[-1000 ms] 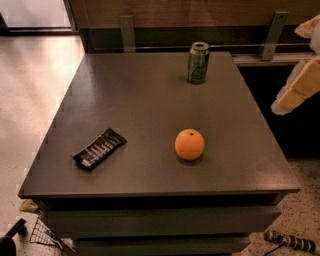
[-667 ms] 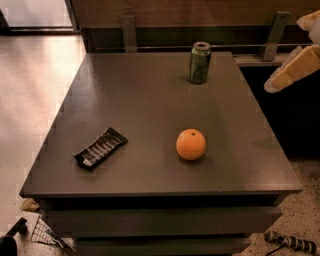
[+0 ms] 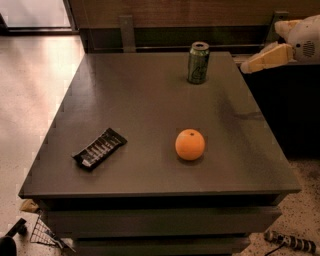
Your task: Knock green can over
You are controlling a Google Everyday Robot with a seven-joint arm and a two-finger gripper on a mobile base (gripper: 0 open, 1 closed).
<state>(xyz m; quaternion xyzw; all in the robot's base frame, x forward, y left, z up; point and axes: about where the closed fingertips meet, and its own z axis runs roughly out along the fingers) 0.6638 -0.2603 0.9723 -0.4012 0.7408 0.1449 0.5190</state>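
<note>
Green can (image 3: pixel 198 62) stands upright, long axis vertical, near the far edge of the table (image 3: pixel 150 100), right of centre. Gripper (image 3: pixel 252 64) hangs beyond the table's right side, apart from the can, tip aimed leftward at it. It is fully open; I see nothing held.

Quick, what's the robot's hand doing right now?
Gripper: by the right edge of the table, right of the green can, not touching it, holding nothing.

a dark grey table (image 3: pixel 150 100) stands on pale speckled floor (image 3: pixel 30 90), wood-panelled wall (image 3: pixel 200 10) behind it.
</note>
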